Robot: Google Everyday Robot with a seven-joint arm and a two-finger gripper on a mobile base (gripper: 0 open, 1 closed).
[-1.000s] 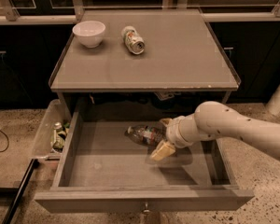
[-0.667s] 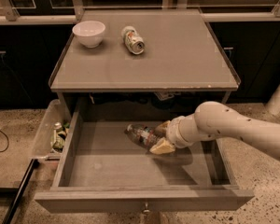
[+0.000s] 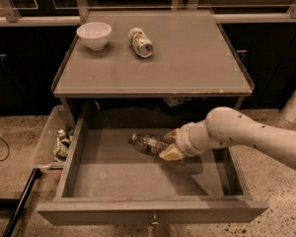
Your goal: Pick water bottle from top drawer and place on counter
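Pick-and-place task at the grasp stage. The gripper (image 3: 168,144) was down inside the open top drawer (image 3: 153,212), low over its floor, at the end of the pale arm (image 3: 246,137) that reached in across the drawer's right-hand wall. The water bottle (image 3: 147,143) lay on its side on the drawer floor. Its near end was at the gripper and its far end pointed away from the gripper toward the opposite wall. Whether the gripper had closed on the bottle or merely sat around it could not be told from this view.

The counter (image 3: 187,58), the place of delivery, lay above and beyond the gripper. On its far side, well apart from the gripper, stood a white bowl (image 3: 93,35) and a tipped green-and-white can (image 3: 140,42).

Judged progress: the drawer stood open and the gripper had reached the bottle, so the approach appeared complete. A secure hold was unconfirmed, and the bottle had not been lifted. The lift clear of the drawer, the carry up over the counter's front edge, and the release on its surface all remained to be done.
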